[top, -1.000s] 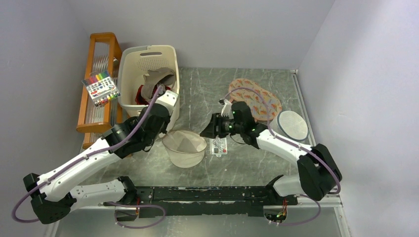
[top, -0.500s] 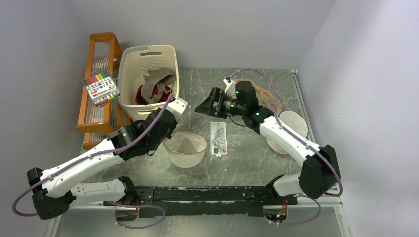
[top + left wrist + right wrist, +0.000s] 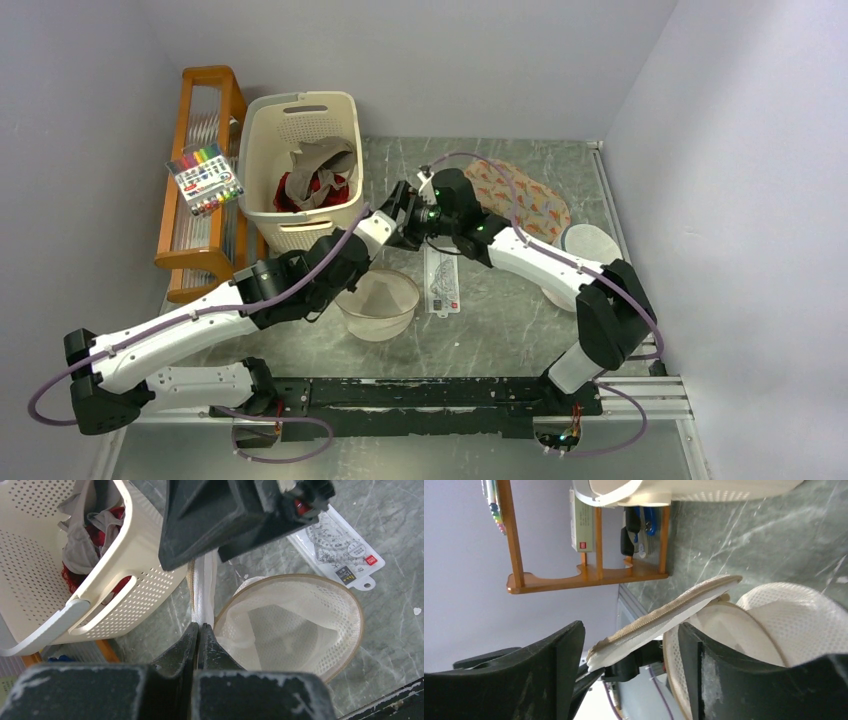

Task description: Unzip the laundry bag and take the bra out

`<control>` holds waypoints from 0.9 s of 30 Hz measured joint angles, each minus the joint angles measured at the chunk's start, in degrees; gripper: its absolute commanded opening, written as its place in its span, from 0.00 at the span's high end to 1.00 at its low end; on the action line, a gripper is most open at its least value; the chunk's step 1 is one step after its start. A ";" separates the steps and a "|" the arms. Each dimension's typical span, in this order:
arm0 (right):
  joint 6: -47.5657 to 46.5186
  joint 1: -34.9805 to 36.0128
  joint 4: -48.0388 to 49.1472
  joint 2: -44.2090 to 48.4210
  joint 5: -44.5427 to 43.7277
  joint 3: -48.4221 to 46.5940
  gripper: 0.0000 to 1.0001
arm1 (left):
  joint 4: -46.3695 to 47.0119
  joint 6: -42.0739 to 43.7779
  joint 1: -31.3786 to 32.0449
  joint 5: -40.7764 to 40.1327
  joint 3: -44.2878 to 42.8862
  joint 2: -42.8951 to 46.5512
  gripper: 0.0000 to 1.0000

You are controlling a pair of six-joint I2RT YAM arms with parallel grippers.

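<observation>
The laundry bag (image 3: 378, 303), cream mesh with a tan rim, lies open-mouthed on the table in front of the basket. My left gripper (image 3: 388, 232) is shut on a white strip of the bag's zip edge (image 3: 202, 587) and holds it up and away from the bag (image 3: 295, 625). My right gripper (image 3: 404, 215) is open. Its fingers (image 3: 559, 675) stand on either side of that zip strip (image 3: 659, 616) without touching it, just above the left fingertips. Only pale mesh folds show inside the bag (image 3: 769, 620). I cannot make out the bra.
A cream basket (image 3: 300, 165) of clothes stands at the back left, close to both grippers. A wooden rack (image 3: 200, 180) with a marker set is left of it. A packaged ruler set (image 3: 441, 280) lies right of the bag. A patterned cloth (image 3: 525, 195) and a whiter round mesh bag (image 3: 588, 243) are at the right.
My right gripper has swung left from above the ruler set to meet the left gripper. My left gripper has moved right from the basket, pulling the zip strip with it.
</observation>
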State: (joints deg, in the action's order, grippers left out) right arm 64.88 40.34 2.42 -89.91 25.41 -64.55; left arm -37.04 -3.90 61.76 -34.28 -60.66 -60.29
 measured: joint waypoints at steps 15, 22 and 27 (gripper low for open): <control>1.75 0.76 13.40 2.36 8.04 19.02 0.98 | -0.07 -3.65 1.81 3.72 0.09 1.40 0.37; -6.03 0.66 13.05 3.10 9.09 22.88 0.94 | 1.90 -8.63 1.84 5.51 0.07 3.37 0.28; -11.52 0.61 12.50 2.80 8.46 22.88 0.91 | 4.37 -13.16 1.84 6.60 0.20 1.55 0.26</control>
State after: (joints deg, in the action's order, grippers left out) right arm 53.36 40.95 14.92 -87.11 33.87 -41.67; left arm -32.67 -17.06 63.59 -27.68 -60.47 -58.74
